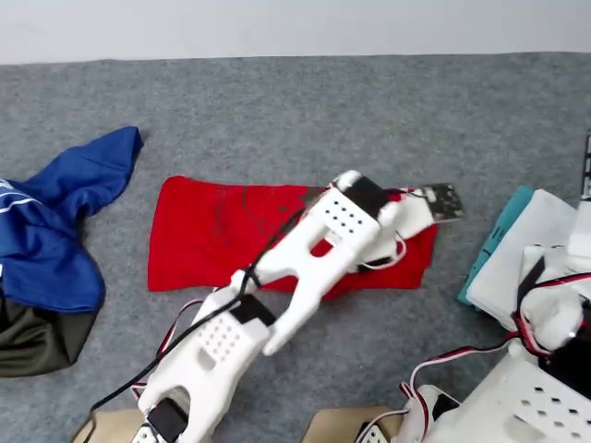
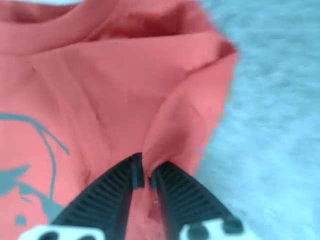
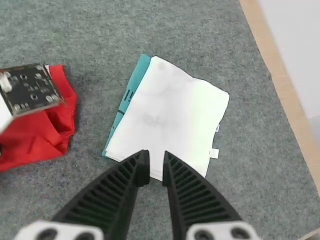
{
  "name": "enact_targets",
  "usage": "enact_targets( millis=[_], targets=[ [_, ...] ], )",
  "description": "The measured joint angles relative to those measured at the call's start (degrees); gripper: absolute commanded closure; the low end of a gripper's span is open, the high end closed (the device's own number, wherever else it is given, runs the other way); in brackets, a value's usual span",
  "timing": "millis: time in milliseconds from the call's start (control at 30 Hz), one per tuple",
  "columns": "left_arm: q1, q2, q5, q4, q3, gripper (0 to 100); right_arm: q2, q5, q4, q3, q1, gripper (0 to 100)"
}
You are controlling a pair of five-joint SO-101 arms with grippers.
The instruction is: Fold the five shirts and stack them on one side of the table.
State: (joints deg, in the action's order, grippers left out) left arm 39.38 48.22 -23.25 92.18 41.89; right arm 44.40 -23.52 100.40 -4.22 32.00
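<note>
A red shirt (image 1: 203, 231) lies folded into a long band in the middle of the grey table. My left gripper (image 1: 409, 224) is at its right end. In the left wrist view that gripper (image 2: 146, 172) is shut on a raised fold of the red shirt (image 2: 100, 90) near its edge. My right gripper (image 3: 154, 165) hovers shut with nothing in it, above the near edge of a folded white shirt (image 3: 170, 125). The white shirt lies on a folded teal shirt (image 3: 131, 85). This stack (image 1: 526, 249) sits at the right side of the table.
A crumpled blue shirt (image 1: 55, 212) lies at the left edge, partly over a dark olive shirt (image 1: 37, 341). The left arm's circuit board (image 3: 27, 87) hangs over the red shirt's corner (image 3: 35, 130). The right arm's body (image 1: 536, 397) fills the near right corner.
</note>
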Motion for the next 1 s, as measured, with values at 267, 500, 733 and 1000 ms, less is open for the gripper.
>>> enact_targets(
  millis=[267,500,733,1000],
  targets=[
    [-5.01,4.66,0.0,-4.92,1.49,88,0.0,0.0,0.0,0.0,0.0,93.8],
    [-7.56,4.75,-0.09,-4.92,8.53,85,0.0,0.0,0.0,0.0,0.0,93.8],
    [-7.91,4.75,-0.7,-4.92,10.99,85,0.0,0.0,0.0,0.0,0.0,93.8],
    [-5.54,3.08,-1.05,6.33,17.58,85,0.0,0.0,0.0,0.0,0.0,93.8]
  ],
)
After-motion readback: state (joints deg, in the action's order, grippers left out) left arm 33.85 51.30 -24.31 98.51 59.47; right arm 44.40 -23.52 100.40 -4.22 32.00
